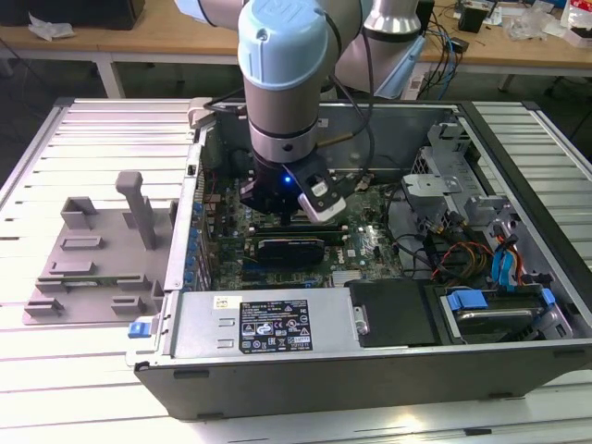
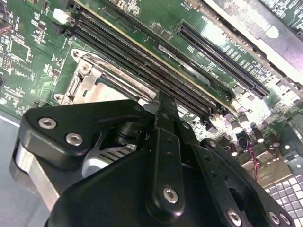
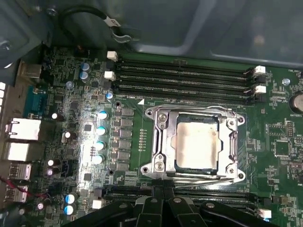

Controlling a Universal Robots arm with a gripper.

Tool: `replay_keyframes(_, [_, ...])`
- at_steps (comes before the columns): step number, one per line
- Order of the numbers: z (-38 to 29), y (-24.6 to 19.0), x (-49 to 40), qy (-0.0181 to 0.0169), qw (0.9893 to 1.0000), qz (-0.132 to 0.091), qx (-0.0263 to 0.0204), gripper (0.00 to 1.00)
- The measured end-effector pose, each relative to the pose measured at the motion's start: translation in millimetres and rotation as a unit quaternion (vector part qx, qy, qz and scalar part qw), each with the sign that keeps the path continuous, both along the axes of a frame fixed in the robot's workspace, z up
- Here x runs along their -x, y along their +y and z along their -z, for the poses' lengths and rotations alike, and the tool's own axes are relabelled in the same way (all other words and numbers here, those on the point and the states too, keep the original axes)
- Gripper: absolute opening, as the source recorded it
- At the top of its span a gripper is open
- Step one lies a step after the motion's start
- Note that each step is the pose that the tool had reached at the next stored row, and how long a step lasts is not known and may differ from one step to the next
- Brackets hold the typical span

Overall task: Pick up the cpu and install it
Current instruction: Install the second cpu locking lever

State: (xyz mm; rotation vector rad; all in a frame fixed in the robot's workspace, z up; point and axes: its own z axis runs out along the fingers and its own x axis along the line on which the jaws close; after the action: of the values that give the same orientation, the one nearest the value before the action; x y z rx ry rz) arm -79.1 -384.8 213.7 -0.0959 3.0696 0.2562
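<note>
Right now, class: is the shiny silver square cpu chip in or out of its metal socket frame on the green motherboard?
In. The cpu lies flat within the metal socket frame, level with the green motherboard.

The exterior view looks down on the open computer case point(image 1: 370, 370); both wrist views sit close over its motherboard point(image 3: 71, 142).
</note>
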Motion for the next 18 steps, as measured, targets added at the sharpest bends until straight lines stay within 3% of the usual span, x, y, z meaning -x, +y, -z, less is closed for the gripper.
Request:
replay_keyframes(3, [2.3, -0.2, 1.9, 0.0001, 1.0000, 0.008, 0.0000, 0.11])
replay_keyframes(6, [4.5, -0.1, 5.9, 0.0001, 0.9999, 0.015, -0.0040, 0.11])
replay_keyframes(7, [5.0, -0.1, 6.6, 0.0001, 0.9999, 0.015, -0.0060, 0.11])
replay_keyframes(10, [7.1, -0.1, 8.5, 0.0004, 0.9996, 0.019, -0.0230, 0.11])
replay_keyframes(18, [14.2, -0.1, 10.7, 0.0003, 0.9989, 0.030, -0.0349, 0.11])
